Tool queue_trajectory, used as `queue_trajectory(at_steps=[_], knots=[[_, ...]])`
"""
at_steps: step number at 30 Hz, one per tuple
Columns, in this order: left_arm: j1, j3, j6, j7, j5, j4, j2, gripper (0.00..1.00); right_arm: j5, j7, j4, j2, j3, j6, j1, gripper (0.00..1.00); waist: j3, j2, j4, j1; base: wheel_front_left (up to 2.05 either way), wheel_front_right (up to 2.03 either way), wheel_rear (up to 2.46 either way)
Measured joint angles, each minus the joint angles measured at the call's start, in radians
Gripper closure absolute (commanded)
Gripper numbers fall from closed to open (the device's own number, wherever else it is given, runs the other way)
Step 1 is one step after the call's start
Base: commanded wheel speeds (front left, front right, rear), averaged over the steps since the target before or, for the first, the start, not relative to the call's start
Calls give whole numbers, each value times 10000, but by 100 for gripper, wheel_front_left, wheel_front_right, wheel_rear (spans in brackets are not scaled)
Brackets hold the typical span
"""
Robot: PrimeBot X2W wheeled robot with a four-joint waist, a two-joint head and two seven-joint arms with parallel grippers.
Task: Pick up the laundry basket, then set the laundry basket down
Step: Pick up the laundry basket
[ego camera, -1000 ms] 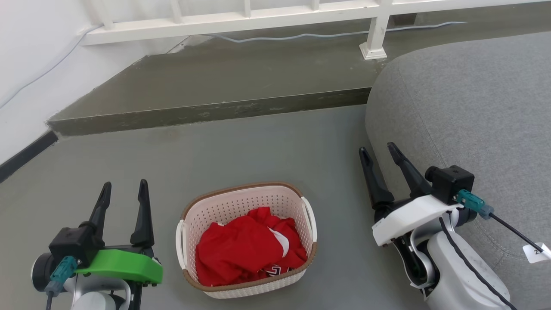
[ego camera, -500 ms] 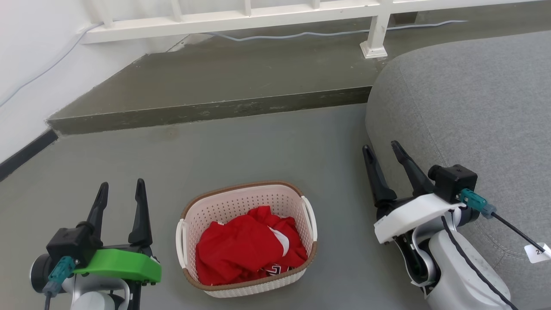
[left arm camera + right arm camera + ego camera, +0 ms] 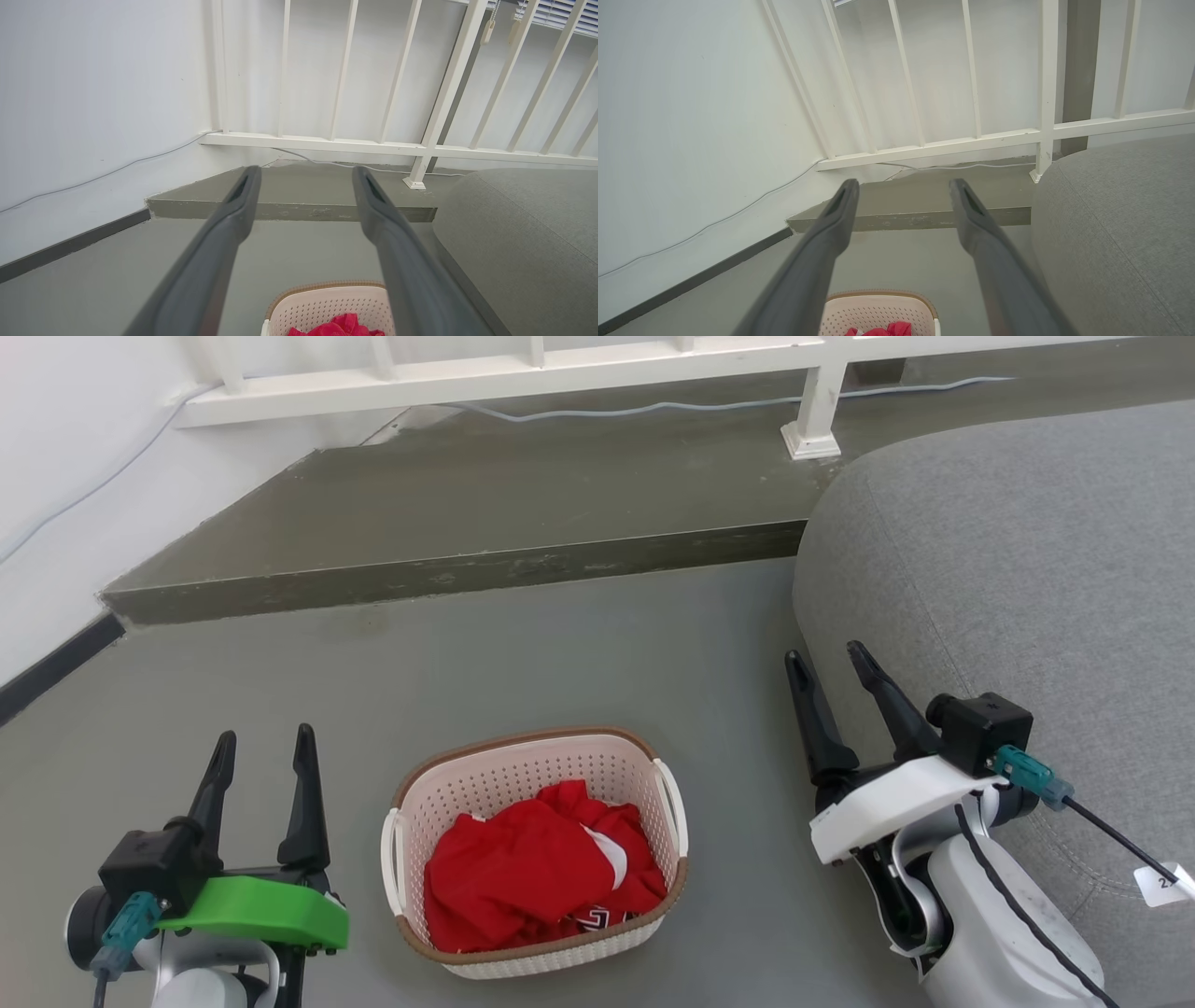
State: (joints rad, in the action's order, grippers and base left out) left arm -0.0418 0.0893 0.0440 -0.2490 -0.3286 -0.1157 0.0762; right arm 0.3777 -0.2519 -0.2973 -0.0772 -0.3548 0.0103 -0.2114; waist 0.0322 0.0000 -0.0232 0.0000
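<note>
The laundry basket (image 3: pixel 523 775), cream-white with a brown rim and white side handles, stands on the grey floor at the lower centre of the head view, with a red garment (image 3: pixel 537 873) inside. Its far rim also peeks into the left wrist view (image 3: pixel 327 303) and the right wrist view (image 3: pixel 878 308). My left gripper (image 3: pixel 264 737) hovers open to the basket's left, apart from it. My right gripper (image 3: pixel 824 655) hovers open to the basket's right, close to the sofa, with nothing between its fingers.
A grey sofa (image 3: pixel 1027 569) fills the right side. A raised floor step (image 3: pixel 448 579) runs across behind the basket, with a white railing (image 3: pixel 812 420) and a cable beyond. A white wall (image 3: pixel 56 476) with dark skirting lies at the left.
My right gripper has barely moved. The left gripper has barely moved. The basket has stayed in place.
</note>
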Motion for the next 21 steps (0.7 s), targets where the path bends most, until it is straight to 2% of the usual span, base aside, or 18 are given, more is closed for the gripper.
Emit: queue_trajectory(at_steps=[21], knots=[[-8, -192, 192, 0, 255, -100, -161, 0, -94, -2, -178, 123, 209, 161, 1, 0, 17, 0, 34, 0, 0, 0, 0]])
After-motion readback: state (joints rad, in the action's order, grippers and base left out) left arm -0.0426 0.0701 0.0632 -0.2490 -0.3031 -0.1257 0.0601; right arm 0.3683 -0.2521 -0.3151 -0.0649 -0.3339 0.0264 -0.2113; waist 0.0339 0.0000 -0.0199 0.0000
